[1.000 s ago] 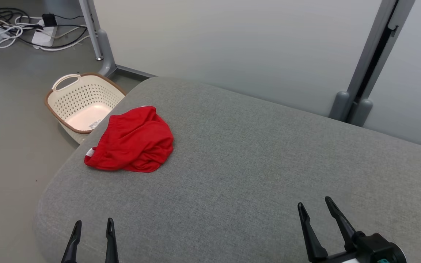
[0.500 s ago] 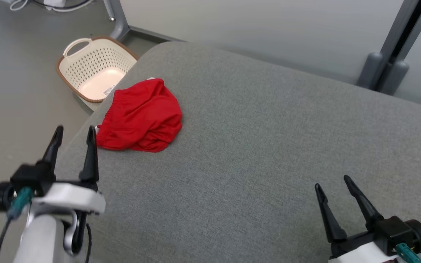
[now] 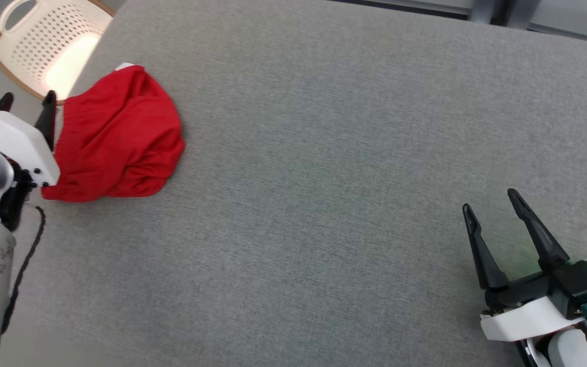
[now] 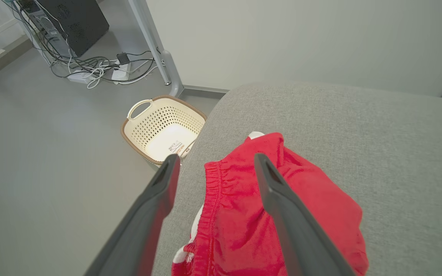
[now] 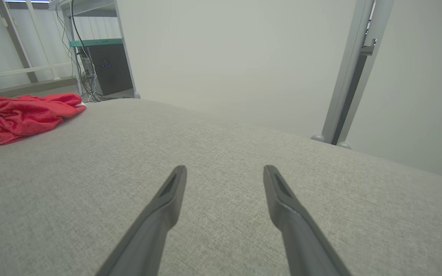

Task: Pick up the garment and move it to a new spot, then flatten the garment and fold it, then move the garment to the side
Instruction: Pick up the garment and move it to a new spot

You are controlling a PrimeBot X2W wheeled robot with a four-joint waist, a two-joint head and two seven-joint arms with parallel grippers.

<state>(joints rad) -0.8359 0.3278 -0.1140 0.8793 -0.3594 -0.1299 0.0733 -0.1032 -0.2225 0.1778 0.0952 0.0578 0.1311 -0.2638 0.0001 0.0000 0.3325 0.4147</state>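
Left gripper [image 4: 216, 158] is spread wide, fingers framing the gathered waistband of the red garment [image 3: 120, 137]. Right gripper [image 3: 489, 200] also gapes, holding nothing, over the bare grey cushion [image 3: 324, 153] at 4 o'clock. There's a sticker [image 4: 175, 147] in the basket [image 3: 54, 25], print too small to read. The garment lies crumpled at 10 o'clock by the cushion's edge. Its long axis runs 1 to 7 o'clock, waistband facing 9.

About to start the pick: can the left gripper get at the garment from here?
Likely yes. The left gripper is open, close to the waistband edge of the garment, with nothing between them; whether it is low enough is unclear.
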